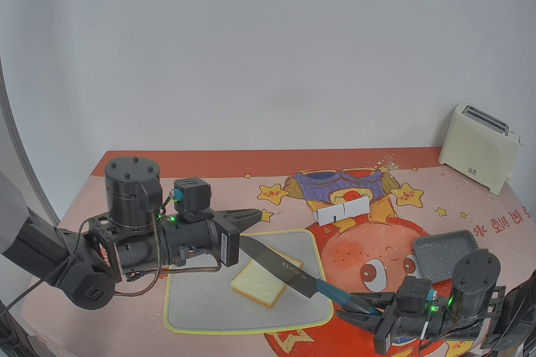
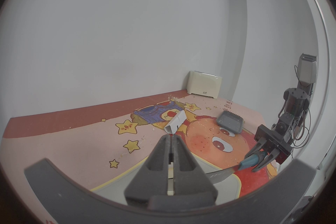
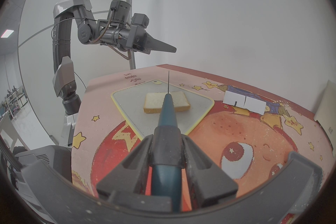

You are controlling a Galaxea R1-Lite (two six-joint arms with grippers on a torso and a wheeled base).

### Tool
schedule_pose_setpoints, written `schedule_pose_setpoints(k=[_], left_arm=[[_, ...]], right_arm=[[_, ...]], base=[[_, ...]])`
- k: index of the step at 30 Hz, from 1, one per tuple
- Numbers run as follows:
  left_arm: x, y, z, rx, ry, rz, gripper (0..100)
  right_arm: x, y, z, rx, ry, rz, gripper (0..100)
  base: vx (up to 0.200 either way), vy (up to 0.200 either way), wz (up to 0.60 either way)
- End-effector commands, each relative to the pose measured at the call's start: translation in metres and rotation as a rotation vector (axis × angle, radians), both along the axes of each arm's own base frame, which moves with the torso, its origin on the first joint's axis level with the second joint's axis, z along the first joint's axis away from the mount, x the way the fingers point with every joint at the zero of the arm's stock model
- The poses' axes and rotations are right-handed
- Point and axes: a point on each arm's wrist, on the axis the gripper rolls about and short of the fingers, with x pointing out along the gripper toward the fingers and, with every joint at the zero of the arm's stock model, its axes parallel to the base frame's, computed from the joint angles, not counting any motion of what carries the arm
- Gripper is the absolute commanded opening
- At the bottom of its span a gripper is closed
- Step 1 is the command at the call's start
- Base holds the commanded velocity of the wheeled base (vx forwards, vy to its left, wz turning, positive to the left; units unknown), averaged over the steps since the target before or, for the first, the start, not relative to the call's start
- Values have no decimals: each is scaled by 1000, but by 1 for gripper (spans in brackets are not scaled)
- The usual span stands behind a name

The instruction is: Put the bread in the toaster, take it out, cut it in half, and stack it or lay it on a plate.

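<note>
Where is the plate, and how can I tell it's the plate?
Look at the table with the cartoon cloth and find the cream toaster in its far right corner. Closer to the robot than that lies the plate: the only dark grey, shallow, squarish dish.

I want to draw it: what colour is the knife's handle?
Dark teal. The knife handle shows best in the right wrist view.

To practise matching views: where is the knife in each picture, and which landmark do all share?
Head view: knife slants over the bread, handle in the right gripper.
Left wrist view: knife beyond the left gripper.
Right wrist view: knife pointing at the bread.
Shared landmark: white card.
</note>
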Motion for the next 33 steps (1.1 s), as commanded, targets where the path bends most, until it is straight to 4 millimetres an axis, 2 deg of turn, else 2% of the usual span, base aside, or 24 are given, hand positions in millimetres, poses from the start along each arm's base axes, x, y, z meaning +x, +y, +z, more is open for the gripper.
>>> schedule_pose_setpoints(k=[1,3,8,33], left_arm=[[5,-2,-8,10,18,2,0],[7,-3,-5,-7,-5,4,0],[13,-7,-18,10,18,5,0],[16,-9,-33,32,51,3,0]], right_arm=[[0,0,0,0,0,0,0],[0,0,0,0,0,0,0],[0,-1,-1,-5,2,1,0],[-1,-1,-1,-5,2,0,0]], base=[[0,0,0],[0,0,0],[0,0,0],[0,0,0]])
